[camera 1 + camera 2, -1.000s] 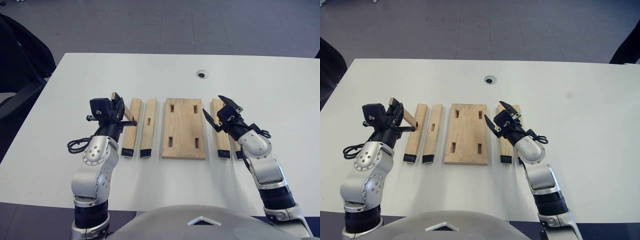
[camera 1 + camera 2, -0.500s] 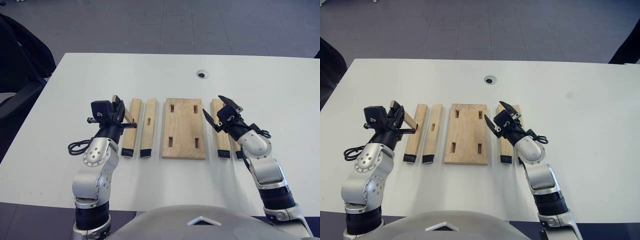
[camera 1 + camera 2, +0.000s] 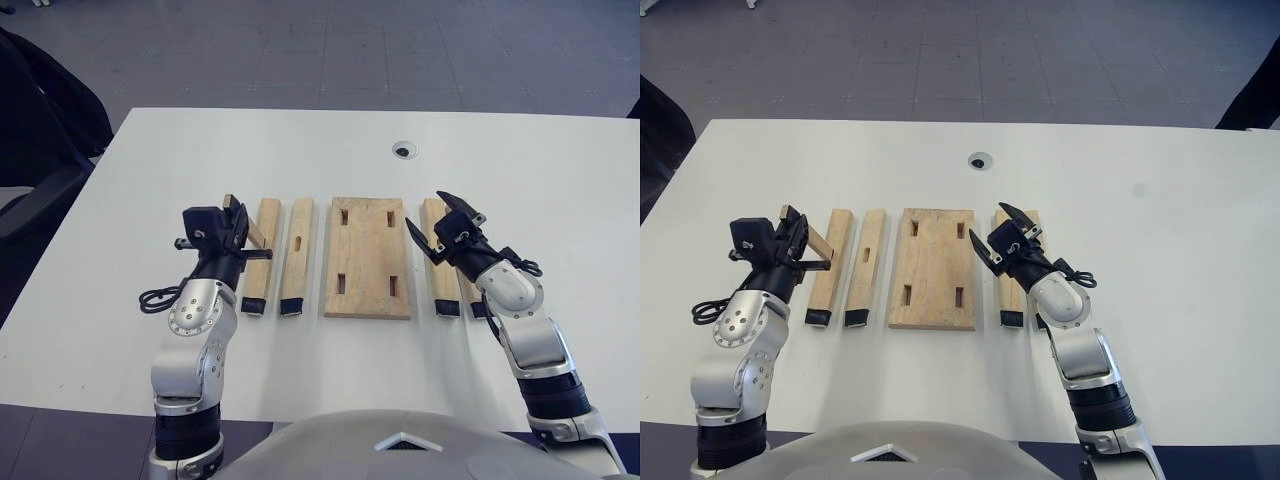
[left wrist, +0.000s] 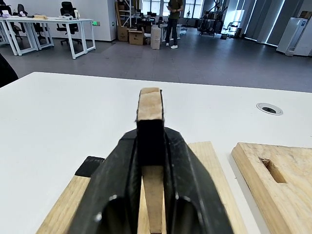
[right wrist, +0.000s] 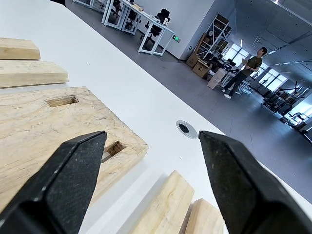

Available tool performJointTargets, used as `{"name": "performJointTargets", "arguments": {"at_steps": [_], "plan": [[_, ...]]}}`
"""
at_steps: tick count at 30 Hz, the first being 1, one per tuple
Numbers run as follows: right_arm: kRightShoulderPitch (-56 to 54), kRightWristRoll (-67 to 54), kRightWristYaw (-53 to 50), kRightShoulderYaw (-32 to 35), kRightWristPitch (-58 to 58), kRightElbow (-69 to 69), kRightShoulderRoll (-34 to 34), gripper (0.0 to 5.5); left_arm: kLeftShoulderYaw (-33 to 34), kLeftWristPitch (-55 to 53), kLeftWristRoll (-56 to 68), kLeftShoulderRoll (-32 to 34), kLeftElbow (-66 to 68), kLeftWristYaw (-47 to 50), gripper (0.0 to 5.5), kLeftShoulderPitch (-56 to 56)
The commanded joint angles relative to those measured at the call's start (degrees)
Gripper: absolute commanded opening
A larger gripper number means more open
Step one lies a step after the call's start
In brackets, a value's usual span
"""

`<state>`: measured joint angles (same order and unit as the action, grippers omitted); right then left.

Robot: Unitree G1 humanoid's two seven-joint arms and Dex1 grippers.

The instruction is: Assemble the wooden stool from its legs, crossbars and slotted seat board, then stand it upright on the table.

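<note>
crossbar: clamped end-on in left gripper, over outer left leg, left of seat board
right gripper: jaws spread, holding nothing, above right legs
risk 1: narrow grip, so crossbar likely twists or slips if pushed into a slot off-angle
risk 2: loose legs could skid on table when nudged

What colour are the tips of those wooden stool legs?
Black tips on pale wooden legs; left eye view shows them best.

Left tool drew its crossbar slightly back.
</note>
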<state>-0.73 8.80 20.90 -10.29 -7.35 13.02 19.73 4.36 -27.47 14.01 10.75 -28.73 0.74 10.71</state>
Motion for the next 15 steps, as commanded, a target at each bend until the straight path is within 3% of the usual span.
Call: {"name": "performJointTargets", "arguments": {"at_steps": [1,15], "plan": [[-0.37,-0.16,0.19,0.29,-0.79,0.25,0.06,3.47,-0.78,-1.71,-2.25,0.69,7.26,-1.39,0.43,4.91],[-0.85,-0.3,0.12,0.55,-0.78,0.02,-0.05,3.47,0.46,-1.12,-2.54,3.15,10.76,-5.06,0.43,3.13]]}}
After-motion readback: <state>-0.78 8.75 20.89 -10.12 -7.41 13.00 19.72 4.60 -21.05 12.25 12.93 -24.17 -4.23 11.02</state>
